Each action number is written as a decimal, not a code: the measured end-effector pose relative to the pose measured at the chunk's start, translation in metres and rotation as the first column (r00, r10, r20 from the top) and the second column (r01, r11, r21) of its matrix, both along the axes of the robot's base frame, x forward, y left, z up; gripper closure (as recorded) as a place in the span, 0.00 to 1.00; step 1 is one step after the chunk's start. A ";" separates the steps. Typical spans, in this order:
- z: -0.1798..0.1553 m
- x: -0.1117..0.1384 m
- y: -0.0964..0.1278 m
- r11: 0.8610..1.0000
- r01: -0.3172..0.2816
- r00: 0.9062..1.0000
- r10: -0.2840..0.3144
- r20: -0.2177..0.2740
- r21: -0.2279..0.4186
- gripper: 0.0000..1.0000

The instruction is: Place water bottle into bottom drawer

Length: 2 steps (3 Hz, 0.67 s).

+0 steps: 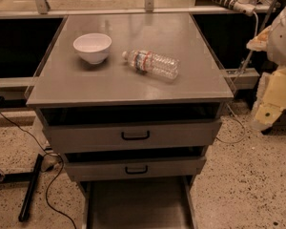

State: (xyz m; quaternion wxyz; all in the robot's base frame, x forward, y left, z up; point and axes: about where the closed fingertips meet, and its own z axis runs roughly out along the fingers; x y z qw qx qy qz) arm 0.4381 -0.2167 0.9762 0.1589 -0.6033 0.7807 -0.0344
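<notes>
The water bottle (151,64) lies on its side on the grey cabinet top (133,85), its white cap pointing left toward a white bowl. The bottom drawer (138,205) is pulled out below the two upper drawers; its shallow grey tray looks empty. My gripper (271,106) hangs at the right edge of the view, off to the right of the cabinet and well away from the bottle. It holds nothing that I can see.
A white bowl (92,47) stands on the cabinet top left of the bottle. The top drawer (133,135) and middle drawer (136,168) sit slightly open. Black cables and a stand (31,187) lie on the speckled floor at left.
</notes>
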 end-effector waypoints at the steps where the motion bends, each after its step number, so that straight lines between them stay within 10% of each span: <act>1: 0.000 0.000 0.000 1.000 0.000 1.000 0.000 0.000 0.000 0.00; 2: 0.000 0.004 0.002 1.000 -0.002 1.000 0.002 0.001 0.013 0.00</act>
